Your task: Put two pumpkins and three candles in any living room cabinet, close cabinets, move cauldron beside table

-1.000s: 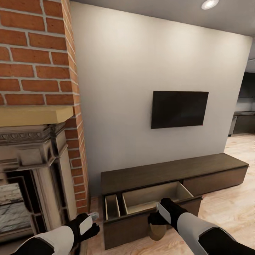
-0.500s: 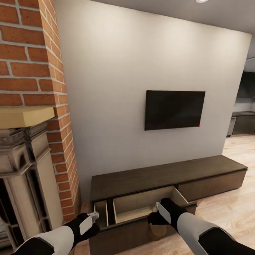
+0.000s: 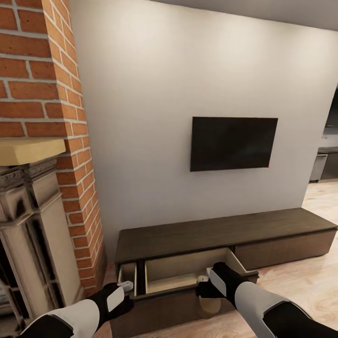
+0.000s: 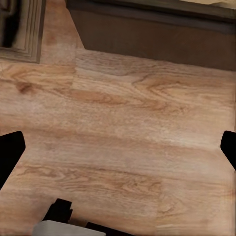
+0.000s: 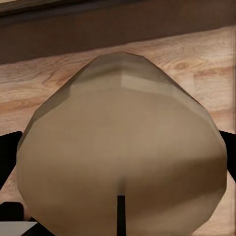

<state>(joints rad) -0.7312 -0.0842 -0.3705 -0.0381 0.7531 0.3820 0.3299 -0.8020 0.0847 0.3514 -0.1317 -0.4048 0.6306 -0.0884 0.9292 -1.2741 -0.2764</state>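
Against the wall the cabinet (image 3: 220, 234) sits nearer than a second ago; the view has swung right, so less of the fireplace (image 3: 28, 225) shows. Its drawer (image 3: 188, 272) hangs open, pale inside. The right gripper (image 3: 203, 287) grips a tan candle (image 5: 123, 147) with a wick, low before the drawer front. The left gripper (image 3: 126, 286) has its jaws spread over floorboards (image 4: 118, 137). A TV (image 3: 233, 143) hangs above.

Brick fireplace (image 3: 42, 94) at left, grey wall w/ TV (image 3: 233, 143), wood floor (image 3: 305, 281).
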